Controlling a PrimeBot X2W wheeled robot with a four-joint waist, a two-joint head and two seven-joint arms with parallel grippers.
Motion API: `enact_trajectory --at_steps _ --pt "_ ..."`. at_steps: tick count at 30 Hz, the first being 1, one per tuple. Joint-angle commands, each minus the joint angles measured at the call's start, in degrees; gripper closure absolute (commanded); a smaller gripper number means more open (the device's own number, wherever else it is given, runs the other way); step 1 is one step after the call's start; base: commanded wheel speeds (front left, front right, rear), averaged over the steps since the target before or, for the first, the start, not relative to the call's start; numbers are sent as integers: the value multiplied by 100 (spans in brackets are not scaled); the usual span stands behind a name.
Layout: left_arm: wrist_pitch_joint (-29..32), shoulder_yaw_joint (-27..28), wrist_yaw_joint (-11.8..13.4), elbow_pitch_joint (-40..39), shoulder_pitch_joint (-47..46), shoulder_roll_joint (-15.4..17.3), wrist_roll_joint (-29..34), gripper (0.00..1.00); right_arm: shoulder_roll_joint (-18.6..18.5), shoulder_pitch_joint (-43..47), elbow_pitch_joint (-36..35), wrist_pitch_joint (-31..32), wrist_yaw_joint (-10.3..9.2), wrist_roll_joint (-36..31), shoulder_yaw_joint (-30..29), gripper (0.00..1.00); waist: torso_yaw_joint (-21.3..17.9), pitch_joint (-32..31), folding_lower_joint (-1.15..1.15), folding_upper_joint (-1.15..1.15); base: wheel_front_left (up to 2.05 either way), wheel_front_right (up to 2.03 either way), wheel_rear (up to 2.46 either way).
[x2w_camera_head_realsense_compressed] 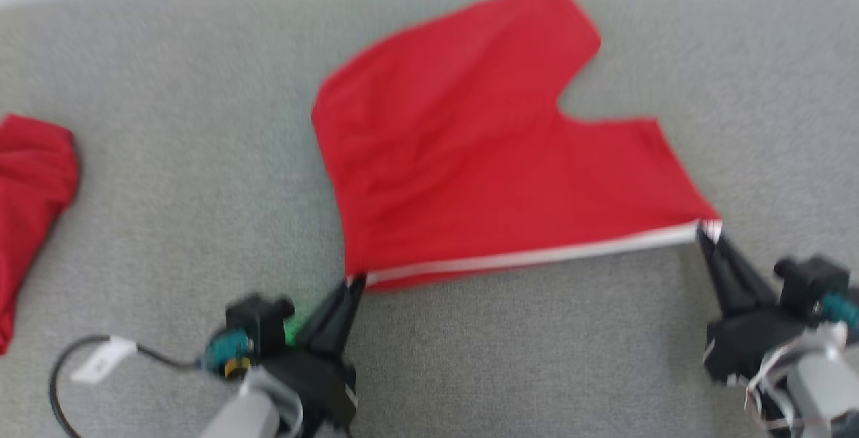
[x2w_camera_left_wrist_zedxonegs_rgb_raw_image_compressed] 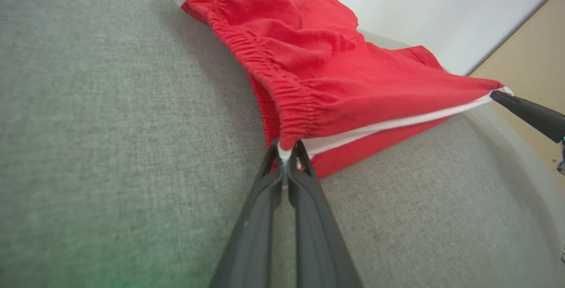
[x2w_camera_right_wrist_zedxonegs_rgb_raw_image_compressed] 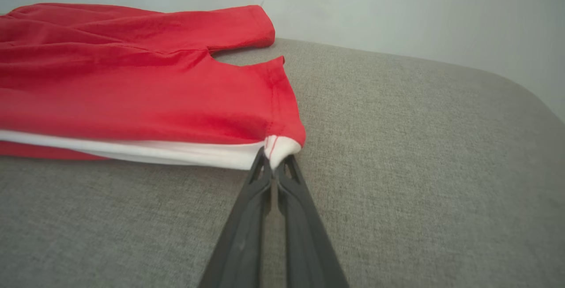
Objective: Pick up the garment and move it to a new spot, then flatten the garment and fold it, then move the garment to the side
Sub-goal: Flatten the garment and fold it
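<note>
Where the grey surface (x2w_camera_head_realsense_compressed: 188, 156) extends well left of the shorts (x2w_camera_head_realsense_compressed: 470, 143), a second red cloth (x2w_camera_head_realsense_compressed: 30, 183) lies bunched, apart from them. A dark cable (x2w_camera_head_realsense_compressed: 57, 384) with a white tag loops to the near left of the shorts, beside the left arm. The left end effector (x2w_camera_head_realsense_compressed: 356, 284) is fully closed and pinches the near-left corner of the shorts, at the end of the elastic waistband (x2w_camera_left_wrist_zedxonegs_rgb_raw_image_compressed: 265, 67). The shorts lie spread on the surface. The waistband forms their left side, and the two legs point right and away, one reaching the far edge by the pale wall (x2w_camera_right_wrist_zedxonegs_rgb_raw_image_compressed: 397, 10). A white band (x2w_camera_head_realsense_compressed: 537, 257) runs along their near edge, stretched straight between the two pinched corners. The right end effector (x2w_camera_head_realsense_compressed: 701, 231) is likewise fully closed and pinches the near-right corner, where the white band meets a leg hem.
</note>
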Motion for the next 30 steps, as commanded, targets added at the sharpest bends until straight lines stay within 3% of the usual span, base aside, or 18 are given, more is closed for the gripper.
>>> enact_trajectory --at_steps 1,15,21,30 --pt "-6 65 9 111 358 27 -50 100 17 313 51 -2 -10 -13 -67 100 -9 -588 2 1 0 0 0" --pt "-8 319 13 290 1545 0 13 100 383 1571 21 -3 -17 -189 -439 100 -244 -1423 2 1 0 0 0" --pt "-8 137 13 217 1928 78 373 100 534 1957 41 -3 -19 -193 -571 100 -244 -1612 2 1 0 0 0" --pt "-7 375 13 276 2362 125 574 100 648 2317 -22 -4 -19 -302 -627 100 -227 -1772 2 1 0 0 0"
